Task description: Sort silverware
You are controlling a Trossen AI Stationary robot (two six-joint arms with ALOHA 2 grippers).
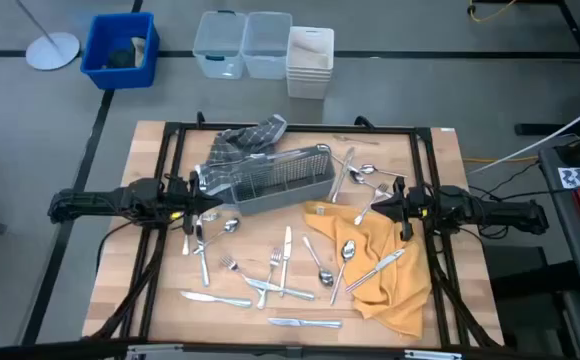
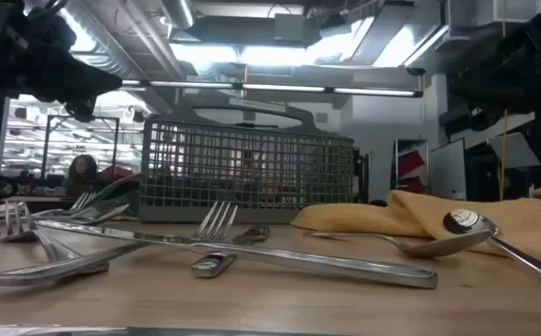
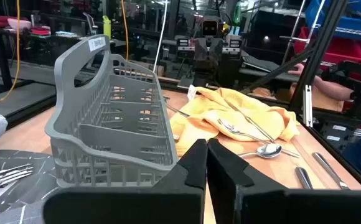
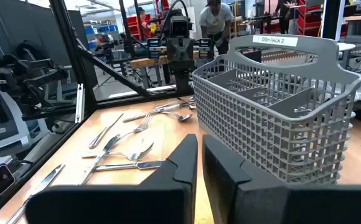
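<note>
The silverware lies scattered on the wooden table: forks and knives (image 1: 282,265) near the front, spoons (image 1: 348,250) on a yellow cloth (image 1: 380,270), and more pieces (image 1: 355,172) right of the grey mesh caddy (image 1: 270,180). The caddy stands upright at the middle, seemingly with nothing in its compartments (image 4: 280,93). My left gripper (image 1: 196,190) hovers shut at the caddy's left end, its fingers (image 3: 193,165) holding nothing. My right gripper (image 1: 378,205) hovers shut right of the caddy, over the yellow cloth's far edge, also holding nothing (image 4: 200,162).
A grey checked cloth (image 1: 250,138) lies behind the caddy. A black frame (image 1: 170,150) runs around the table's edges. Off the table at the back stand a blue bin (image 1: 120,48), clear tubs (image 1: 242,43) and a white container (image 1: 310,60).
</note>
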